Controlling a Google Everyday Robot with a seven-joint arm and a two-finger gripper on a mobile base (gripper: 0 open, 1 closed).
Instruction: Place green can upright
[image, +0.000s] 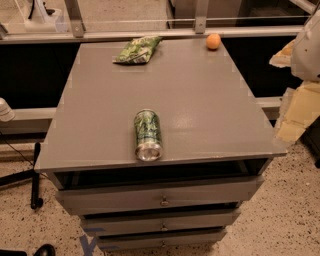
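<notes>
The green can (148, 134) lies on its side on the grey cabinet top (200, 100), near the front edge and a little left of the middle. It is green with a white-and-dark leafy pattern. One silver end faces the front edge and its long axis points front to back. My gripper (299, 95) shows as a white and cream shape at the right edge of the camera view. It is beyond the cabinet's right side, well away from the can, and holds nothing that I can see.
A flat green-and-white snack bag (137, 49) lies at the back left of the top. An orange ball-like fruit (213, 41) sits at the back right. Drawers (160, 197) are below the front edge. A metal rail (150, 34) runs behind the cabinet.
</notes>
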